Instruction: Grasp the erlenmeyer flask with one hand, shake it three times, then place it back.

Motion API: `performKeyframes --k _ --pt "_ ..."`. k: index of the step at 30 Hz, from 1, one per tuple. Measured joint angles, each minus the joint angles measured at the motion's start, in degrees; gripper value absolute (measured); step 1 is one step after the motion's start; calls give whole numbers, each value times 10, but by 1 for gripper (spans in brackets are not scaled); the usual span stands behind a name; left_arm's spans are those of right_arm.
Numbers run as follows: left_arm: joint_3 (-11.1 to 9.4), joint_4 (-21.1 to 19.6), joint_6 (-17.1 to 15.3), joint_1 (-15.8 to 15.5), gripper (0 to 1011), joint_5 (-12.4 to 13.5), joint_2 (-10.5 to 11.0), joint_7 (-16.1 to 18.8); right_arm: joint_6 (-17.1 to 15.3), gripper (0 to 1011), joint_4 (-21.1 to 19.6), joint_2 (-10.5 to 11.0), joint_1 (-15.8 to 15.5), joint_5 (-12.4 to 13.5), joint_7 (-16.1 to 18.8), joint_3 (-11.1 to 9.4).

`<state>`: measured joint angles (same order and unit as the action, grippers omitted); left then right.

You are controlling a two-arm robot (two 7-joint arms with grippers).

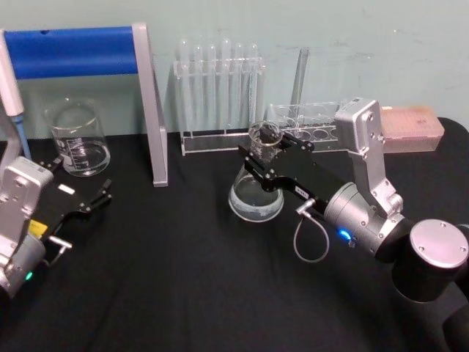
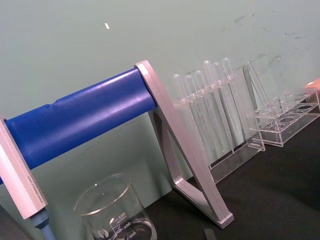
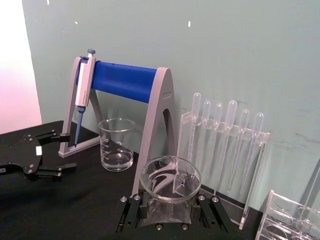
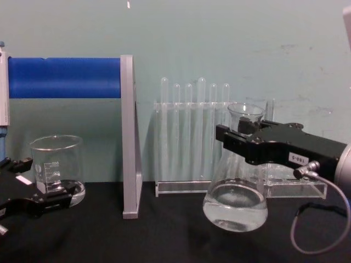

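Clear glass conical erlenmeyer flask (image 1: 255, 196), little clear liquid inside, held slightly tilted at centre of black surface (image 1: 183, 279), near side of clear test-tube rack (image 1: 220, 139). Black right gripper (image 1: 267, 152) clamped on flask neck. Black left gripper (image 1: 79, 182) parked at left, fingers apart.

Erlenmeyer flask (image 4: 236, 204) held by the right tool (image 4: 232, 141).
Clear glass cone, near upright, with a little clear liquid in its wide base; the black tool clamps its neck just under the flared rim.
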<state>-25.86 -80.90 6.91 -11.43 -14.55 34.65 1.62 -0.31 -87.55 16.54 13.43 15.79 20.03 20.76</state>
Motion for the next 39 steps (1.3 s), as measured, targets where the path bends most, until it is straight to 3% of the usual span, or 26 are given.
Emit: performKeyframes --k 10,28,39 --pt "0 0 0 0 1001 0 0 0 -6 457 -4 -17 -3 -9 -18 3" --pt "0 0 0 0 1001 0 0 0 -17 457 -48 -23 -24 3 25 60" --pt "0 0 0 0 1001 0 0 0 -16 457 -53 -22 -25 10 24 71"
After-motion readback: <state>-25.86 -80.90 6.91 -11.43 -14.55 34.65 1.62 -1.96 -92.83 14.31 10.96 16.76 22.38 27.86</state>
